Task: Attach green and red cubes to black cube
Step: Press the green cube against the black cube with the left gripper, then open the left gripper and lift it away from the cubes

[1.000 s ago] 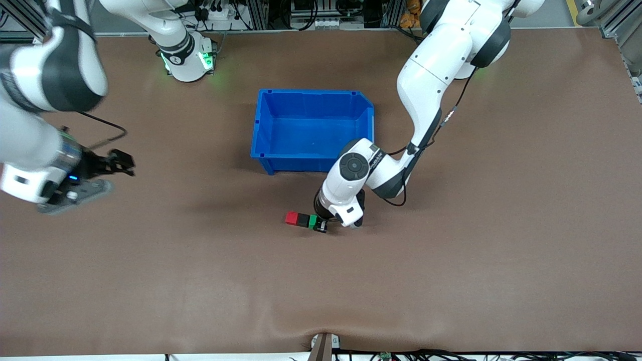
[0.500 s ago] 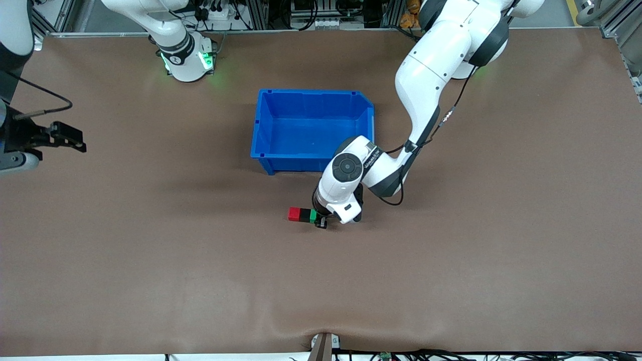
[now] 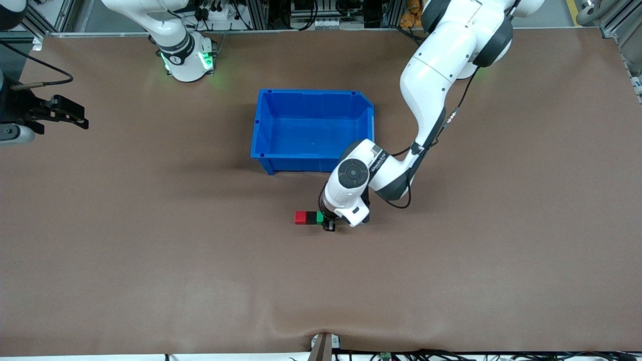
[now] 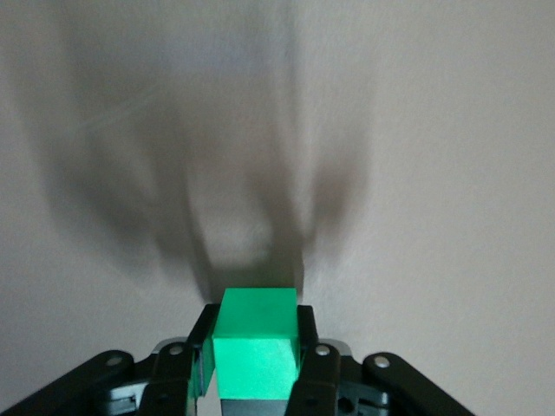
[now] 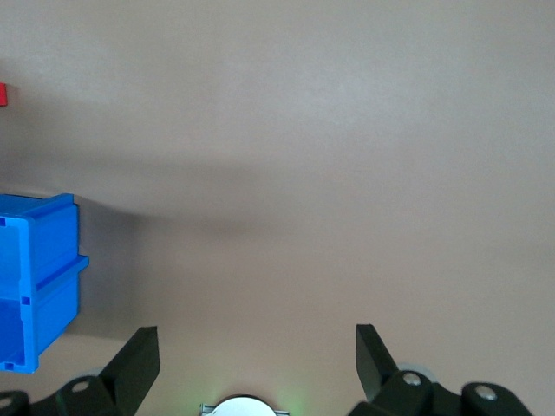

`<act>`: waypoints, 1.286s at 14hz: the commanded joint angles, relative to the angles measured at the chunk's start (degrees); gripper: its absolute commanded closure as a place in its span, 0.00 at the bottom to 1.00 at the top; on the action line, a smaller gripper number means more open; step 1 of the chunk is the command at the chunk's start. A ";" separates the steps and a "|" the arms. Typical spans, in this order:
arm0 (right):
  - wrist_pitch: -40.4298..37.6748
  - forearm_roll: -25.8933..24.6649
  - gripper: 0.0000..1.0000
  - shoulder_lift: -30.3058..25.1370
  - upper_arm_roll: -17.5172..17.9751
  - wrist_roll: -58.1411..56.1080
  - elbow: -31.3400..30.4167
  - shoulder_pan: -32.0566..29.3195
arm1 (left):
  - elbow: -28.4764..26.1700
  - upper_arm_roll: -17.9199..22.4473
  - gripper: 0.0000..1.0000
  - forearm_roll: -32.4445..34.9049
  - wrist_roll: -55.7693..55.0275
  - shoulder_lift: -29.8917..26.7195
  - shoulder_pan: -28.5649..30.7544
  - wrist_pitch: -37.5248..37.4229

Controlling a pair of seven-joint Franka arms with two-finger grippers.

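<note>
We find the left gripper (image 3: pixel 328 224) low over the middle of the worktop (image 3: pixel 451 281), its fingers (image 4: pixel 305 347) clamped on the green cube (image 4: pixel 257 342); in the left wrist view that cube fills the gap between the pads, and its lower edge shows just inside the frame; from the front the wrist housing hides most of the gripper, so we see only a sliver of green (image 3: pixel 319 217) and one dark fingertip. The green cube sits in a row with the black cube (image 3: pixel 311 217) and the red cube (image 3: pixel 300 217), the black one between the other two and touching both as far as we can make out; the red end points toward the right arm's end of the worktop; whether the row rests on the worktop or is lifted just off it we cannot tell. The blue bin (image 3: pixel 261 130) stands farther from the front camera than the row, near it but apart.

The right gripper (image 3: pixel 70 114) waits above the worktop's edge at the right arm's end, partly cut off in the front view; its fingers (image 5: pixel 137 364) stand wide apart with nothing between them; its wrist view catches a side of the blue bin (image 5: pixel 39 286) and a scrap of red (image 5: pixel 3 94) at the frame edge.
</note>
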 commanded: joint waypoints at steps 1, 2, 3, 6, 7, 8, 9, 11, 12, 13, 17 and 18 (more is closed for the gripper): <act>0.33 2.31 0.00 -1.33 -0.05 0.31 0.31 -2.85 | -0.86 0.62 0.10 0.14 -0.60 -1.75 0.24 -3.46; 0.24 2.31 0.00 -1.06 -0.24 0.05 1.89 -2.77 | -0.78 1.05 0.00 0.22 -0.34 -2.19 0.32 -4.51; 0.24 2.31 0.00 -0.97 -0.24 0.22 2.17 -2.42 | -0.77 1.41 0.00 0.31 -0.25 -3.24 0.32 -5.48; -0.99 2.66 0.00 -1.06 0.38 5.11 1.64 -1.01 | -0.77 1.50 0.00 0.49 1.23 -8.15 2.07 -9.52; -0.99 3.62 0.00 -1.06 0.38 9.67 1.47 -0.66 | -0.77 1.41 0.00 1.88 5.77 -10.43 2.43 -12.32; -1.16 4.07 0.00 -1.06 0.38 11.11 1.12 -0.57 | -0.86 1.24 0.00 2.33 10.69 -13.24 3.13 -15.65; -1.34 4.07 0.00 -1.06 0.38 11.03 1.03 -0.31 | -1.38 0.89 0.00 2.25 14.57 -15.36 4.44 -17.69; -1.43 4.07 0.00 -1.06 0.38 11.03 1.03 -0.04 | -2.44 0.79 0.00 2.07 18.29 -20.19 5.59 -21.29; -1.43 4.07 0.00 -1.06 0.38 11.03 1.03 -0.04 | -2.44 0.79 0.00 2.33 19.34 -22.21 6.64 -23.83; -1.43 4.07 0.00 -1.06 0.38 11.03 1.03 -0.04 | -2.44 0.88 0.00 2.51 21.62 -24.41 7.43 -26.12; -1.43 4.07 0.00 -1.06 0.38 10.94 1.03 1.01 | -2.36 1.50 0.00 2.95 41.36 -31.36 10.69 -39.74; -1.25 4.07 0.00 -1.06 0.38 10.94 1.11 1.10 | -2.53 1.32 0.00 3.38 44.81 -33.99 11.91 -41.86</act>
